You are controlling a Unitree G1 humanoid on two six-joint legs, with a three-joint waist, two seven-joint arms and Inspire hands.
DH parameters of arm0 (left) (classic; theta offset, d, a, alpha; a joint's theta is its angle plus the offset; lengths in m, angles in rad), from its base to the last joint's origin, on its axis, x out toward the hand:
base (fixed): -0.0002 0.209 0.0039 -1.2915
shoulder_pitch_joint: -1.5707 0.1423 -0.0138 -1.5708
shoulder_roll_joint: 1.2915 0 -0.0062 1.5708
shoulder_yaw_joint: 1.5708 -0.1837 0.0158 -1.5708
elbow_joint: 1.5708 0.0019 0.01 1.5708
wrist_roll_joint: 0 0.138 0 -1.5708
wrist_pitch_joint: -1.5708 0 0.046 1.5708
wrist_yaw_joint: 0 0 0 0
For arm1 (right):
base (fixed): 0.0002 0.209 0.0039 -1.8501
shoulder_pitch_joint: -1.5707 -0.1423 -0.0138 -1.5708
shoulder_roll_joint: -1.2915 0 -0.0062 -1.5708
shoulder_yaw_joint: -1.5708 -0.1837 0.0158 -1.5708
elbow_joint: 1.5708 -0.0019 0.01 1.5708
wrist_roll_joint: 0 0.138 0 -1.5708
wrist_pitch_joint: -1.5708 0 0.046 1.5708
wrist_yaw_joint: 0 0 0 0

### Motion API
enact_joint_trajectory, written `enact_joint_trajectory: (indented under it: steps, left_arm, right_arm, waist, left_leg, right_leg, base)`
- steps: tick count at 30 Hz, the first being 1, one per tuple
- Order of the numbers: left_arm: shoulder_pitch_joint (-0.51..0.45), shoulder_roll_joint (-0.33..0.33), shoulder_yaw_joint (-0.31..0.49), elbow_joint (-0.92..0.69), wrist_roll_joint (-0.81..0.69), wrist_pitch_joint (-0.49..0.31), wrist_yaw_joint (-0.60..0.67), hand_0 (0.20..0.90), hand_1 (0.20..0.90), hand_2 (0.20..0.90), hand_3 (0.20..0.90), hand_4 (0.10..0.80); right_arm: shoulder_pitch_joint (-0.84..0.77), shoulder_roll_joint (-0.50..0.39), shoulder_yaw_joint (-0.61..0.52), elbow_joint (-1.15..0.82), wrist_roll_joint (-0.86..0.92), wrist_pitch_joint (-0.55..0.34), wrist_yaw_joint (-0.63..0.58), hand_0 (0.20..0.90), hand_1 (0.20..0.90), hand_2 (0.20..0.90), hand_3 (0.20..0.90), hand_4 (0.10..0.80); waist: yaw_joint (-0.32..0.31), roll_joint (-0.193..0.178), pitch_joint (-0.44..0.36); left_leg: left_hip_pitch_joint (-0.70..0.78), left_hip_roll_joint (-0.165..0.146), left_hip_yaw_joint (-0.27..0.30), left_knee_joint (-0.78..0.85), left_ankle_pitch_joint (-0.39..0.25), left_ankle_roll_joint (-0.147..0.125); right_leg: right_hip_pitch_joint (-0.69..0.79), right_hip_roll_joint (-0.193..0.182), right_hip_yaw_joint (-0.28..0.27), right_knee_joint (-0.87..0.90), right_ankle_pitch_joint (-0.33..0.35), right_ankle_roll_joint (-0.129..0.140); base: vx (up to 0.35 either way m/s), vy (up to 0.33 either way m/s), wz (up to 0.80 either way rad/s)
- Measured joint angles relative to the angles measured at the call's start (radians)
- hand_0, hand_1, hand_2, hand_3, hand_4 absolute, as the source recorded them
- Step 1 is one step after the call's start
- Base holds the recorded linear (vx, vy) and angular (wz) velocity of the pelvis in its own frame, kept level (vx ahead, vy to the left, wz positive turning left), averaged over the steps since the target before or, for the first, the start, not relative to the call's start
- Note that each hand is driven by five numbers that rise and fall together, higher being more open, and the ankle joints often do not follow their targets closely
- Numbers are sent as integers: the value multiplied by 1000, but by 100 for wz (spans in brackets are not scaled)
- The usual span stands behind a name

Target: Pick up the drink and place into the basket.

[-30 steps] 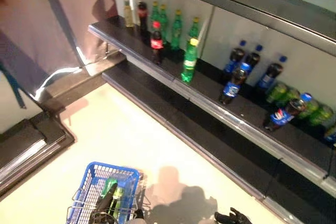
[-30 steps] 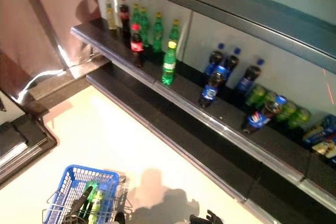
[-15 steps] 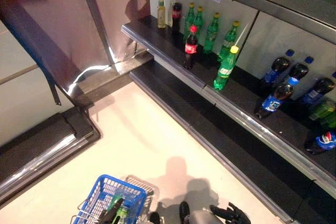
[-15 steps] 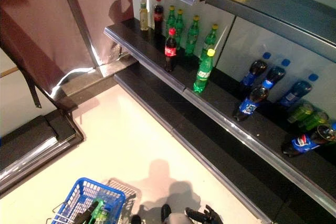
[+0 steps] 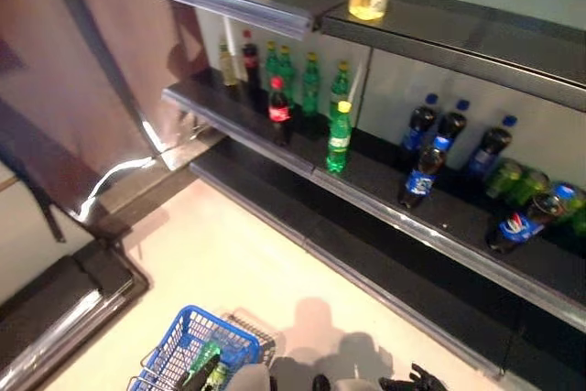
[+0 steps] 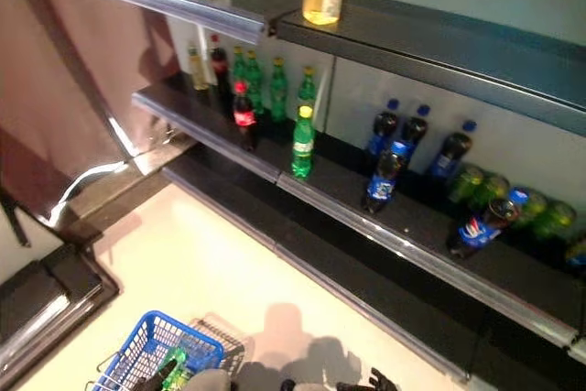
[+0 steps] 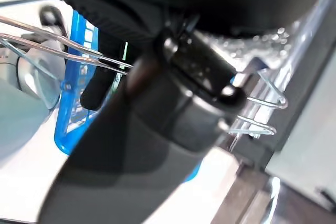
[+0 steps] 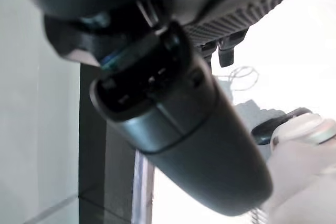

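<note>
Blue basket (image 5: pixel 206 336) holds a green drink bottle (image 5: pixel 203 359), axis unclear; left hand (image 7: pixel 157 124) grips its wire handle (image 7: pixel 63 53); right hand (image 5: pixel 412 380) fingers spread, empty.

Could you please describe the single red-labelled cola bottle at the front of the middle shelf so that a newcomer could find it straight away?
Start at the long dark middle shelf and go toward its left end. There, ahead of a back row of green bottles, stands the cola bottle near the front edge. Its dark contents, red cap and red label separate it from the yellow-capped green bottle beside it.
</note>
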Motion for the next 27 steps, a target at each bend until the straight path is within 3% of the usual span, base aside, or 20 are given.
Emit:
enact_joint_trajectory:
  steps: [2, 4, 6, 7, 8, 9, 10, 11, 14, 15, 17, 18, 21, 23, 27]
  left_arm:
    - [-1, 6, 31, -1, -4, -4, 0, 300, 300, 300, 200, 100]
    - [-4, 8, 41, -2, -15, 2, 0, 300, 300, 300, 200, 100]
    - [-3, 1, 72, -1, -20, -1, -1, 300, 300, 300, 200, 100]
    - [5, -13, 85, 2, -46, -1, -1, 300, 300, 300, 200, 100]
    - [6, -20, 88, 7, -59, 4, 0, 300, 300, 300, 200, 100]
    - [9, -27, 89, 7, -61, 8, 2, 300, 300, 300, 200, 100]
    - [3, -15, 82, 5, -60, 10, 2, 300, 300, 300, 200, 100]
    - [5, -6, 58, 5, -58, 18, 1, 300, 300, 300, 200, 100]
    - [-5, 1, 25, 8, -48, 29, 0, 300, 300, 300, 200, 100]
    - [10, 4, 15, 0, -39, 29, -1, 300, 300, 300, 200, 100]
    - [22, 8, 34, -12, -38, 29, -2, 300, 300, 300, 200, 100]
    - [28, 15, 41, -15, -38, 31, -7, 300, 300, 300, 200, 100]
    - [1, 28, 48, -42, -9, 31, -28, 300, 300, 300, 200, 100]
    - [-22, 30, 29, -46, 33, 28, -29, 300, 300, 300, 200, 100]
    - [-29, 14, -13, -68, 100, 24, -22, 300, 300, 300, 200, 100]
  right_arm:
    - [-10, -5, 0, 2, -10, 4, 1, 900, 900, 900, 900, 800]
    - [-4, -17, -4, 7, -24, 12, 1, 900, 900, 900, 900, 800]
    - [-4, -20, -11, 12, -24, 12, -1, 900, 900, 900, 900, 800]
    - [-5, -28, -16, 15, -24, 7, -1, 900, 900, 900, 900, 800]
    - [-5, -26, -22, 22, -24, 2, -1, 900, 900, 900, 900, 800]
    - [2, -18, -23, 26, -25, -3, 0, 900, 900, 900, 900, 800]
    - [19, 4, -27, 25, -25, -5, 0, 900, 900, 900, 900, 800]
    - [36, 23, -36, 28, -25, -13, 4, 900, 900, 900, 900, 800]
    - [63, 52, -80, 44, -25, -32, 14, 900, 900, 900, 900, 800]
    - [65, 50, -83, 40, -32, -53, 15, 900, 900, 900, 900, 800]
    - [55, 41, -73, 17, -59, -59, 14, 900, 900, 900, 900, 800]
    - [52, 40, -64, 0, -63, -61, 13, 900, 900, 900, 900, 800]
    - [51, 46, -14, -30, -63, -52, 11, 900, 900, 900, 900, 800]
    - [48, 58, 23, -44, -63, -40, 11, 900, 900, 900, 900, 800]
    - [50, 63, 37, -42, -63, -17, 11, 900, 900, 900, 900, 800]
  waist:
    - [13, 13, 2]
    - [22, 37, 10]
    - [54, 42, 13]
    - [63, 57, 14]
    - [58, 60, 16]
    - [44, 48, 11]
    - [23, 21, 9]
    - [5, 11, 7]
    - [-15, 6, 7]
    - [-4, 4, 5]
    - [3, 3, 5]
    - [22, 6, 6]
    - [31, -1, 0]
    - [31, 3, -7]
    - [18, 15, -39]
  left_leg:
    - [36, 25, -59, -234, 48, -1]
    - [32, 61, -136, -327, 84, -24]
    - [29, 64, -186, -328, 88, -26]
    - [46, 72, -174, -299, 97, -19]
    - [48, 54, -126, -284, 148, -8]
    - [54, 29, -83, -270, 185, 17]
    - [81, -10, -71, -279, 182, 43]
    - [91, -33, -70, -292, 181, 63]
    - [151, -62, -39, -354, 196, 99]
    - [169, -66, 37, -374, 194, 124]
    - [175, -63, 94, -375, 181, 142]
    - [188, -51, 139, -375, 165, 135]
    - [189, -41, 183, -376, 153, 127]
    - [186, -25, 202, -374, 149, 115]
    - [186, -3, 200, -372, 155, 98]
  right_leg:
    - [13, 15, 37, -26, 22, 24]
    - [46, 34, 90, -41, 6, 51]
    - [56, 28, 156, -40, -12, 77]
    - [63, 3, 170, -41, -33, 110]
    - [65, -30, 170, -35, -50, 131]
    - [84, -62, 154, -32, -64, 153]
    - [91, -107, 130, -29, -70, 161]
    - [100, -129, 101, -13, -77, 164]
    - [95, -154, 81, -1, -79, 179]
    - [52, -184, -1, 12, -50, 188]
    - [33, -202, -97, -3, -12, 195]
    - [27, -205, -173, -11, 2, 208]
    - [32, -190, -230, -38, 0, 214]
    - [41, -178, -246, -85, 28, 226]
    - [81, -142, -246, -164, 63, 209]
  base:
    - [397, 267, -92]
    - [414, 406, -77]
    - [314, 459, -114]
    - [338, 506, -132]
    - [373, 550, -120]
    - [254, 388, -67]
    - [245, 375, -35]
    - [182, 277, -8]
    - [117, 269, -44]
    - [14, 202, -108]
    - [5, 144, -114]
    - [9, 71, -90]
    - [13, 34, -60]
    - [22, -46, -35]
    - [-11, -76, -7]
